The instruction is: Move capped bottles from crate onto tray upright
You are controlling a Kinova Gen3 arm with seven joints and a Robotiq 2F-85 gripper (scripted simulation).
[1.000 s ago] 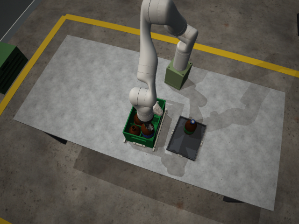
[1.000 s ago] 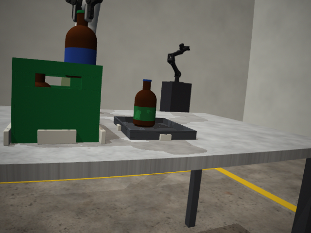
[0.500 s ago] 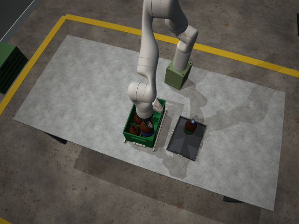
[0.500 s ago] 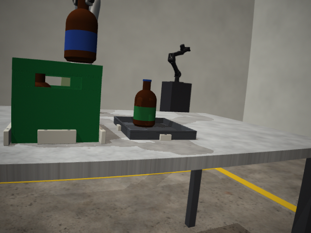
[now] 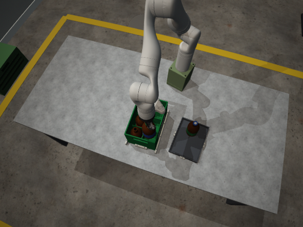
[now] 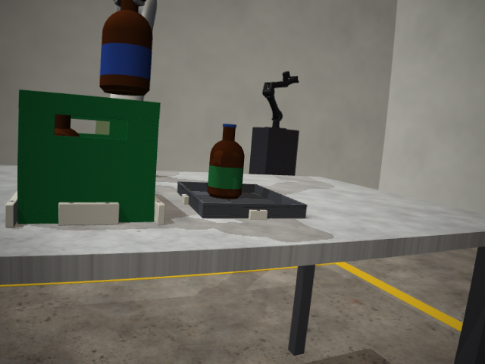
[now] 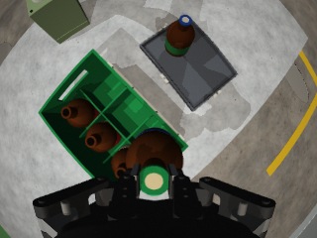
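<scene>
My gripper (image 5: 151, 126) (image 7: 154, 173) is shut on the neck of a brown bottle with a blue label (image 5: 148, 132) (image 6: 125, 58) (image 7: 154, 151) and a green cap. It holds the bottle upright above the green crate (image 5: 137, 141) (image 6: 86, 172) (image 7: 135, 111), with the bottle's base just over the crate's rim. Three brown bottles without caps (image 5: 136, 132) (image 7: 78, 111) (image 7: 101, 138) stand in the crate. One of them also shows through the handle slot in the exterior view (image 6: 62, 127). A brown bottle with a green label and a blue cap (image 5: 192, 128) (image 6: 226, 168) (image 7: 180, 36) stands upright on the dark tray (image 5: 185, 149) (image 6: 273, 207) (image 7: 205, 79).
The tray lies right of the crate with a narrow gap between them. Beige blocks (image 6: 88, 212) sit around the crate's foot and the tray. The arm's green pedestal (image 5: 179, 75) (image 7: 55, 10) stands behind. A black arm on a dark box (image 6: 273, 150) stands far back.
</scene>
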